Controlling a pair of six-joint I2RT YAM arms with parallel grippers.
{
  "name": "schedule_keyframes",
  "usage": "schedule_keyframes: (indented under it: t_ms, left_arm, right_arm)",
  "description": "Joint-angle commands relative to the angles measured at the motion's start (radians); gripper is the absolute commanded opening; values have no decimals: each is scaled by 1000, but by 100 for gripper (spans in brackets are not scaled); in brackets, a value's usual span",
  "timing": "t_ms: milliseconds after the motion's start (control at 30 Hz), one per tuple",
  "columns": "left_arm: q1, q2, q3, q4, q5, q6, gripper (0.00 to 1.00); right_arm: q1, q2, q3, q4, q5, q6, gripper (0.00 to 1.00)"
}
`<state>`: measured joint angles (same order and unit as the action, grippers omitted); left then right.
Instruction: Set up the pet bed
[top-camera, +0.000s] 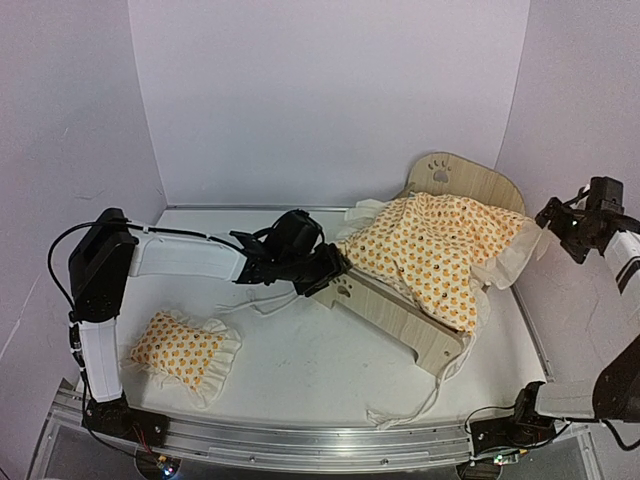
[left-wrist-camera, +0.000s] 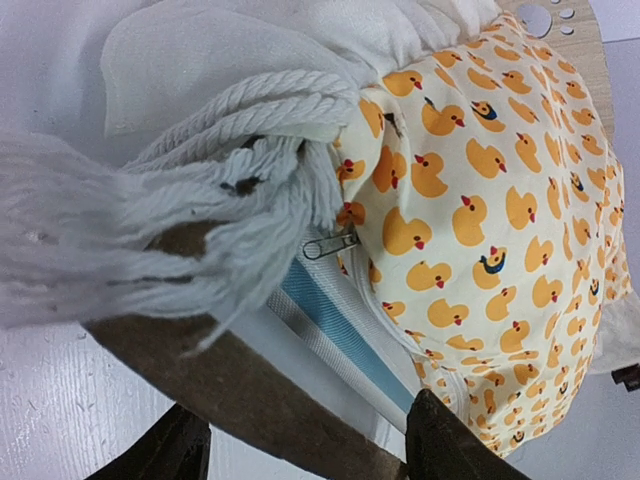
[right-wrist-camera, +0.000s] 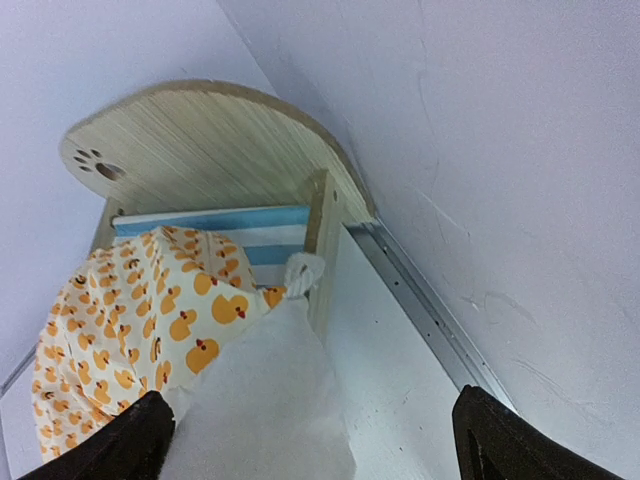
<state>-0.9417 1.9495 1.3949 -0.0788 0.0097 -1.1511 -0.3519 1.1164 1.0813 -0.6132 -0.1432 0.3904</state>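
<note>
Pillow (top-camera: 180, 345), duck print w/ white ruffle, lies flat on the surface (top-camera: 300, 375). It's well behind the L tool (left-wrist-camera: 302, 402), back by that arm's base.

L tool is stretched out to one end of the pet bed (top-camera: 395, 310). In wrist view one finger (left-wrist-camera: 165, 450) sits under the blurred footboard (left-wrist-camera: 250, 385) edge and the other over it, with a wide gap between them, so it's not pinching the board. Just ahead of the tool is a frayed white cord tassel (left-wrist-camera: 130, 220). Past that are a zip pull (left-wrist-camera: 328, 246) and a strip of blue/white striped mattress (left-wrist-camera: 335, 325) peeking from under the blanket (top-camera: 440, 245).

Bed sits angled on the surface btwn the 2 tools, w/ the footboard at the L tool and the headboard (right-wrist-camera: 220, 140) at the far end, close to the R tool. Blanket, orange ducks on cream, is draped and bunched over most of the mattress. Its white ruffle spills over the bed's side toward the R tool. Headboard stands upright, paw cutout near its top.

R tool (right-wrist-camera: 315, 395) is held up off the surface beside the headboard, fingers (right-wrist-camera: 110, 445) spread wide. The ruffle lies right in front of it, btwn the fingers in wrist view; can't tell if it touches. Beyond the ruffle, the striped mattress shows against the headboard.
</note>
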Motion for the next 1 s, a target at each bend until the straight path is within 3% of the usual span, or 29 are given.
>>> schedule_keyframes:
  t_ms: [0,133,367,467,600,733,967]
  left_arm:
    - [25,-8,35,28,-55,102,62]
    - [27,-38,7,55,-59,182,62]
    - [27,-100,-37,143,-22,346,76]
    - [27,-130,-60,152,-35,399,82]
    - [27,-138,-62,145,-16,451,94]
    - [29,-110,-60,118,-26,335,93]
    - [63,-19,8,90,-23,328,68]
  right_arm:
    - [0,-37,40,-47,-136,-23,98]
    - [0,-41,71,34,-465,-38,98]
    - [1,89,143,-27,-560,169,98]
    - [0,70,161,-41,-492,108,98]
    - [64,73,286,-164,-261,-75,98]
    - [384,132,307,-223,-197,-164,98]
    - [984,288,314,-252,-65,-264,79]
